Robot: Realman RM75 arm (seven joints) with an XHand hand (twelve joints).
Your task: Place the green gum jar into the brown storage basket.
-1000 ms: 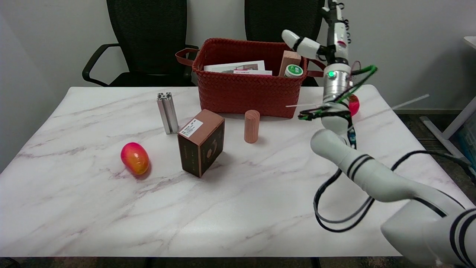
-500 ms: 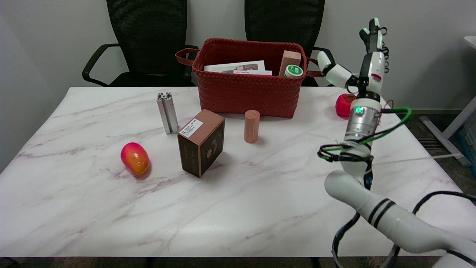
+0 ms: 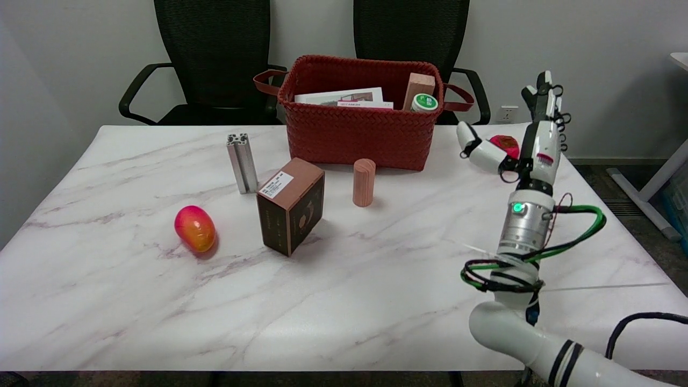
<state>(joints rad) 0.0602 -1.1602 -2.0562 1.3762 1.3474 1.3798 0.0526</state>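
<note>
Fingers (image 3: 543, 107) of the right hand (image 3: 529, 145) are spread apart and hold nothing, raised above the counter's (image 3: 344, 279) right side. The green gum jar (image 3: 424, 102) stands upright inside the brown storage basket (image 3: 360, 134), at its right end, up and left of the hand.
</note>
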